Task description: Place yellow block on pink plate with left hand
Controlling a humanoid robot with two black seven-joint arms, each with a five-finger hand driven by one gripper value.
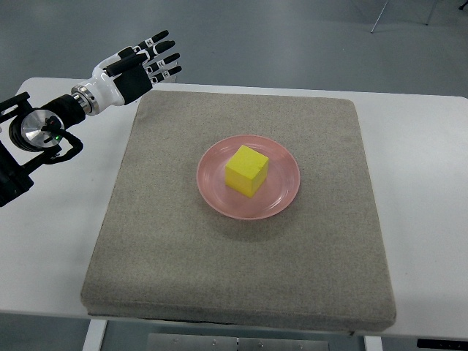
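The yellow block (247, 170) rests on the pink plate (281, 196), near its centre, in the middle of the grey mat. My left hand (146, 62) is up at the far left corner of the mat, well away from the plate, fingers spread and holding nothing. Its arm comes in from the left edge. The right arm does not show.
A square grey mat (183, 241) covers most of the white table (51, 219). The table's far edge runs just behind my left hand, with grey floor beyond. A chair leg (380, 16) shows at the top right.
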